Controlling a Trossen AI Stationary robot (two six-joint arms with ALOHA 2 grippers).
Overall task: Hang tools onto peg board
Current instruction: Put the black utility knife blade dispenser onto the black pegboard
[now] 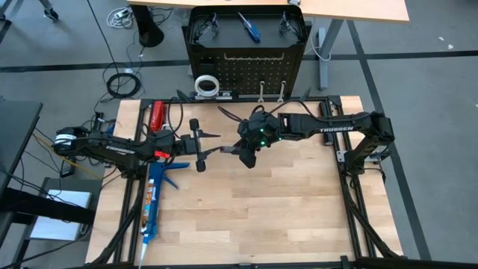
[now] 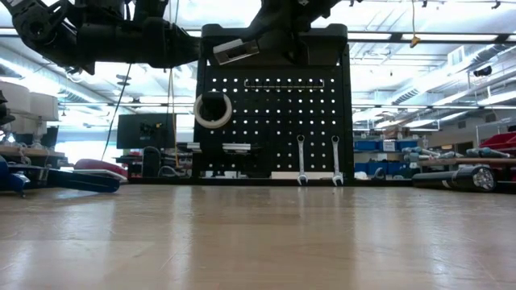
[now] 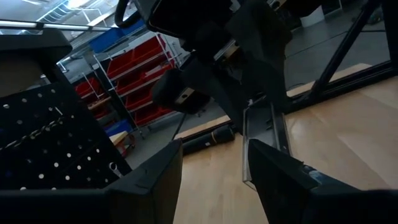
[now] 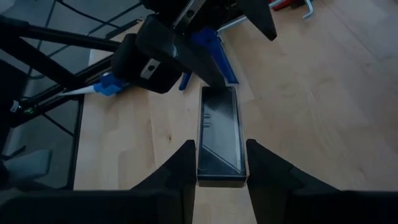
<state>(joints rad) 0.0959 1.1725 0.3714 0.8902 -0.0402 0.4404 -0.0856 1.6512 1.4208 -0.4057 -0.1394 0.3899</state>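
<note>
The right gripper's fingers (image 4: 219, 163) clamp a clear-topped black case (image 4: 219, 134) above the counter (image 1: 299, 202), the left gripper's fingers (image 3: 214, 180) spread empty beside it, wrenches (image 2: 301, 159) hanging on the pegboard (image 2: 274, 105) behind

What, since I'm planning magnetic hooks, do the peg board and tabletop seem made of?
Peg board: probably painted sheet metal, matte black, with evenly punched holes. Tabletop: pale wood, with visible plank seams and grain and a light satin sheen.
</note>
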